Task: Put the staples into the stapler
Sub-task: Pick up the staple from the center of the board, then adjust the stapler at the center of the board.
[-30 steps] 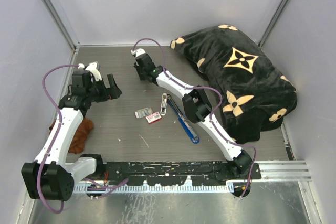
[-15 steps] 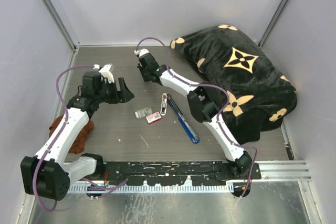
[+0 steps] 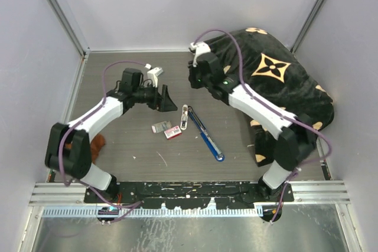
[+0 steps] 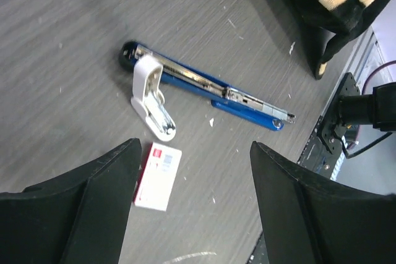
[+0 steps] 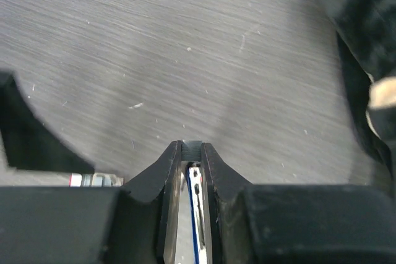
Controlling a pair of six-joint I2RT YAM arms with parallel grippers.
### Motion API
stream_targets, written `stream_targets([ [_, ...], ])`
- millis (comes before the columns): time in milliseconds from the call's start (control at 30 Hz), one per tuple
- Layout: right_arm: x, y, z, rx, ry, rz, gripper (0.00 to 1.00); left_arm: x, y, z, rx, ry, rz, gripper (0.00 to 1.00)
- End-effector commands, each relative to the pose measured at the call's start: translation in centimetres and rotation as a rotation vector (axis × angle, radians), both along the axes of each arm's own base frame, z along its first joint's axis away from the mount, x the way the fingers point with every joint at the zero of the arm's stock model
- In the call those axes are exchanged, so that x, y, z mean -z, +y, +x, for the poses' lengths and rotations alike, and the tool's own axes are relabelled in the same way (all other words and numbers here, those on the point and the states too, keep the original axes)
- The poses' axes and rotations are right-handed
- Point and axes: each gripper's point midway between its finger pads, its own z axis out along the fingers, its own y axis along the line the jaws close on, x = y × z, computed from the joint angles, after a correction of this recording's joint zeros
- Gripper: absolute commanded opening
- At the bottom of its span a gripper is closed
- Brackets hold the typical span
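The stapler (image 3: 207, 137) lies opened out flat mid-table, a slim blue body with a silver channel (image 4: 204, 88). A small white oblong piece (image 4: 151, 100) rests against its far end. My right gripper (image 3: 194, 81) hovers beyond the stapler's far end, shut on the staples (image 5: 192, 149), a small silvery-grey block pinched at its fingertips. Part of the stapler (image 5: 195, 227) shows through the gap between its fingers. My left gripper (image 4: 195, 153) stands open with nothing in it, just left of the stapler's far end (image 3: 167, 101) and above the table.
A red-and-white cardboard box (image 3: 173, 133) (image 4: 158, 176) and a small greyish piece (image 3: 159, 127) lie left of the stapler. A black cushion with tan flowers (image 3: 277, 87) fills the back right. A brown cloth (image 3: 94, 146) lies at the left edge.
My left arm has swung right toward the table's middle and its jaws have narrowed somewhat. My right gripper has moved right, toward the cushion, still shut.
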Motion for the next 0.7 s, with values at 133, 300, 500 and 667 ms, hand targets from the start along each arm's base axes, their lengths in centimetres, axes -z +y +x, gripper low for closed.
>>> stream_targets([
  [133, -0.6, -5.5, -7.4, 0.054, 0.049, 0.108, 0.10, -2.1, -5.3, 3.7, 0.224, -0.178, -0.125, 0.73],
  [300, -0.1, -7.1, -10.7, 0.057, 0.093, 0.168, 0.10, 0.6, -6.2, 4.7, 0.265, -0.136, -0.125, 0.71],
  [500, 0.2, -7.0, -12.2, 0.041, 0.135, 0.219, 0.10, 2.9, -6.8, 5.4, 0.284, -0.164, -0.075, 0.71],
  [667, -0.1, -6.5, -12.4, 0.026, 0.143, 0.247, 0.10, 4.7, -7.6, 5.6, 0.313, -0.145, -0.037, 0.73],
])
